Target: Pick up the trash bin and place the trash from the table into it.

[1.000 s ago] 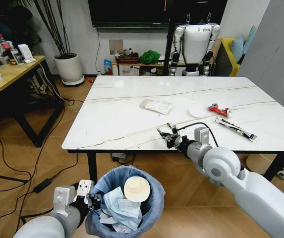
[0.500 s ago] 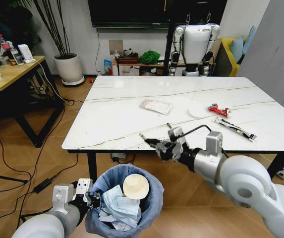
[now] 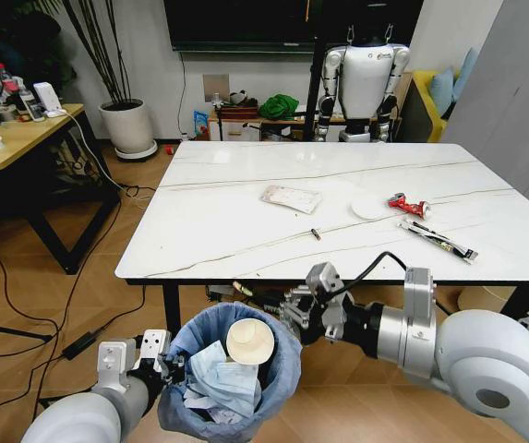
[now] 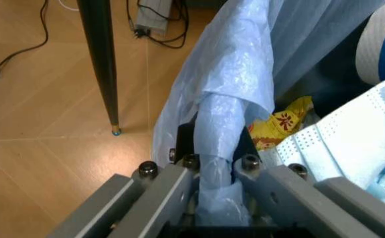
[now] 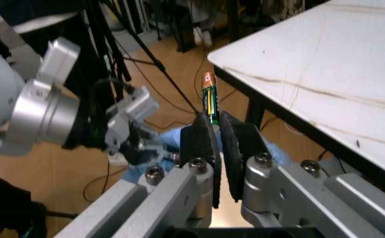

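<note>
Having left the white marble bench (image 3: 246, 198), the right tool (image 3: 287, 309), clamping a green battery (image 5: 209, 101), is reaching the blue-bagged round bin (image 3: 287, 369), whose rim the left tool (image 3: 167, 367) is pinching.

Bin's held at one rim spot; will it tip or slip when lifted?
Likely tilts: the left gripper pinches the bin at one side of its rim. The bag in the pinch looks thin and slick, so it may slip.

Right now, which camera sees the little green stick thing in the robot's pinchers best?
The right wrist view: the green stick fills the middle, pinched between the right gripper's fingers, with its green body and orange mark clear. The head view shows it as a thin sliver beside the trash bin. The left wrist view looks at the bin's blue bag instead.
</note>
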